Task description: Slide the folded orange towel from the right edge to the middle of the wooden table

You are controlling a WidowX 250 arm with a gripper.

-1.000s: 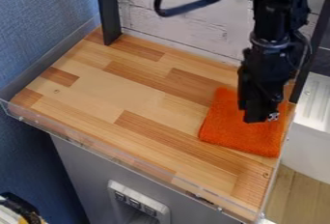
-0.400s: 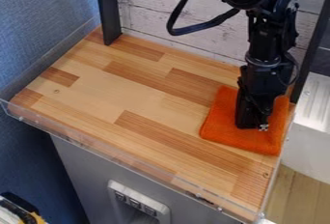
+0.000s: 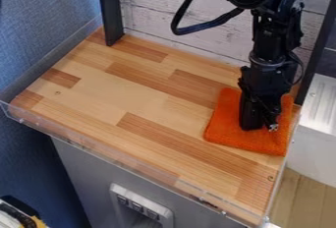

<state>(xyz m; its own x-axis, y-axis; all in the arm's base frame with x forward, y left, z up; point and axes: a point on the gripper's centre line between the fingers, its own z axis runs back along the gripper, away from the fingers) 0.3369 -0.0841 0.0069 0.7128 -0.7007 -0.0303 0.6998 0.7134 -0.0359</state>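
The black gripper (image 3: pixel 259 127) hangs down at the right side of the camera view, its lower end at the middle of an orange cloth (image 3: pixel 246 142). The cloth lies flat, roughly square, near the right edge of the wooden surface (image 3: pixel 131 94). The gripper covers part of the cloth's upper middle. It touches the fabric, but whether it grips it cannot be told.
A clear low rail (image 3: pixel 118 159) runs along the front edge. Dark posts (image 3: pixel 110 11) stand at the back corners before a white plank wall (image 3: pixel 177 11). To the right, below the surface's edge, is a white basin (image 3: pixel 318 124).
The gripper has come down and slightly left onto the cloth's area since a second ago. Since the last earlier frame it has barely moved, and the cloth looks nearly unchanged.
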